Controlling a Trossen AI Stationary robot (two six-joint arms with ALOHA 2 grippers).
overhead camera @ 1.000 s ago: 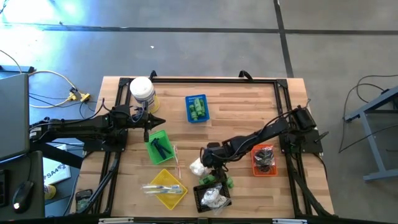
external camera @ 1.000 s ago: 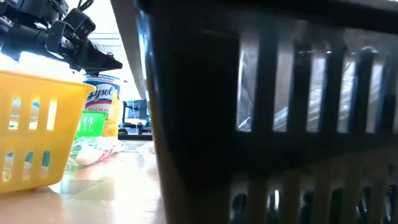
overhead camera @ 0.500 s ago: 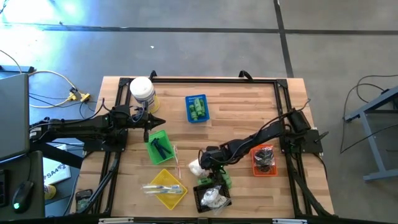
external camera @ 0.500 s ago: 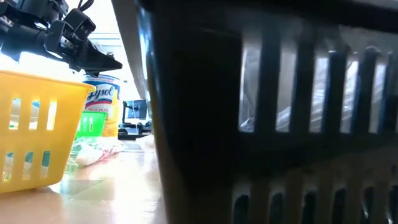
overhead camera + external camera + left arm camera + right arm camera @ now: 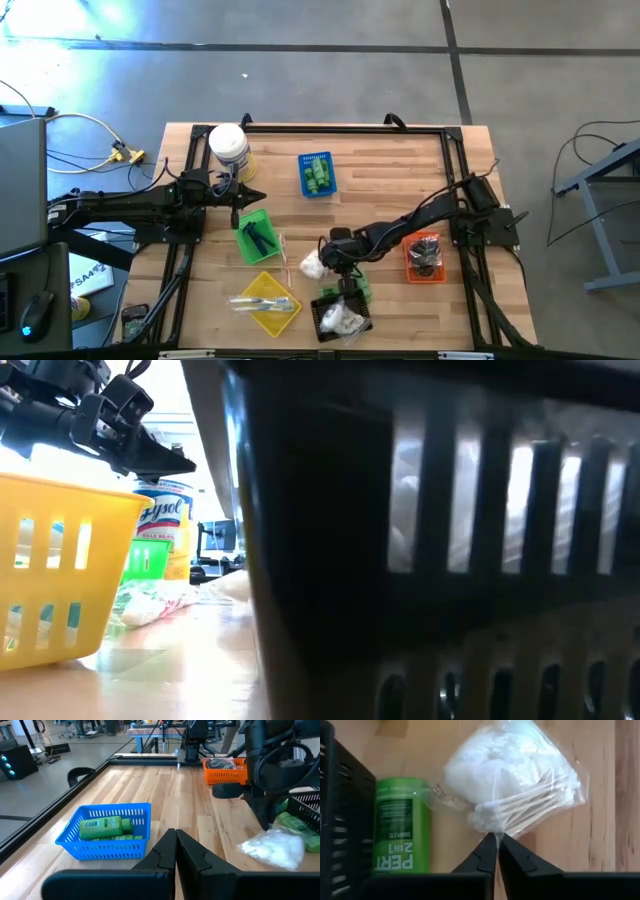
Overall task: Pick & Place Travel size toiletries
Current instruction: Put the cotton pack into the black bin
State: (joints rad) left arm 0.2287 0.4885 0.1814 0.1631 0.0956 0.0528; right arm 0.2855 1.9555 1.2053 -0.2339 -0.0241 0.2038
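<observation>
A clear packet (image 5: 515,780) of white cotton pads and thin pale sticks lies on the wood at the table's near middle, also seen as a white packet (image 5: 313,265) from above. My right gripper (image 5: 496,838) is shut on its plastic. Beside it a bright green bottle (image 5: 402,840) lies on its side against the black basket (image 5: 340,820). My left gripper (image 5: 175,834) is shut and holds nothing. It hovers at the table's left, above the green basket (image 5: 255,236). My right gripper pinches the packet's clear plastic at its gathered edge (image 5: 492,826), by the ends of the sticks, between the two fingertips. The fingers come from above, pointing down. The packet lies on the table.
A blue basket (image 5: 317,173) with green bottles stands at the far middle and an orange basket (image 5: 424,257) at the right. A yellow basket (image 5: 265,302) and the black basket (image 5: 340,318) stand at the near edge. A white jar (image 5: 229,146) is at the far left.
My right arm has edged a little toward the table's left edge, over the white packet.
</observation>
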